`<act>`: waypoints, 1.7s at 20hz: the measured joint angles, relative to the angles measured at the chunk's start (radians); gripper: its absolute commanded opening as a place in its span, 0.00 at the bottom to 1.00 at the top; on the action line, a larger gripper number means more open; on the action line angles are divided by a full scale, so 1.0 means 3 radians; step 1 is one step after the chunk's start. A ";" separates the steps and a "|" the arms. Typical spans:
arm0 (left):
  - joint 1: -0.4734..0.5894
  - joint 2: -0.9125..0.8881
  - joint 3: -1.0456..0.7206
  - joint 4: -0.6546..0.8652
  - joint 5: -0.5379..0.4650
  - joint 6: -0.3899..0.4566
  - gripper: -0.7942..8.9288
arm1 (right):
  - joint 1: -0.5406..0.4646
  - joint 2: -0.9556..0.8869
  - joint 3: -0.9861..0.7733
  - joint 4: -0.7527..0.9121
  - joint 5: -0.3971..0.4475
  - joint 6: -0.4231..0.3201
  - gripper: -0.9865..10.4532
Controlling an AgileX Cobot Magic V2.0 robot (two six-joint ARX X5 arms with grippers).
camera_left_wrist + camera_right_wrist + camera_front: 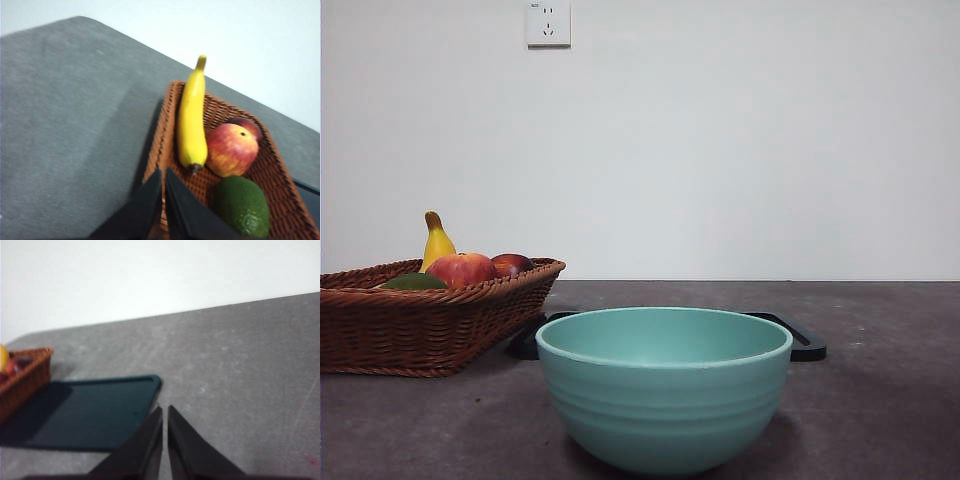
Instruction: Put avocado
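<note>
While both arms wait out of the front view, the avocado (243, 206) lies in the wicker basket (420, 325) at the left of the table (880, 400), at its near end, touching the red-yellow apple (231, 149). Beside them lies a banana (192, 120), and a darker fruit (512, 264), perhaps a second apple, sits at the far end. A teal bowl (664, 388) stands near and central, a black tray (90, 412) behind it. The left gripper (163, 175) hangs over the basket's rim, jaws pressed together; the right gripper (164, 412), likewise closed, hangs by the tray's corner.
</note>
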 measured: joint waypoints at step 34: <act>-0.0515 0.1897 0.2424 -0.2244 0.1353 0.0885 0.09 | 0.0633 0.2276 0.2828 -0.2851 -0.0782 -0.0673 0.09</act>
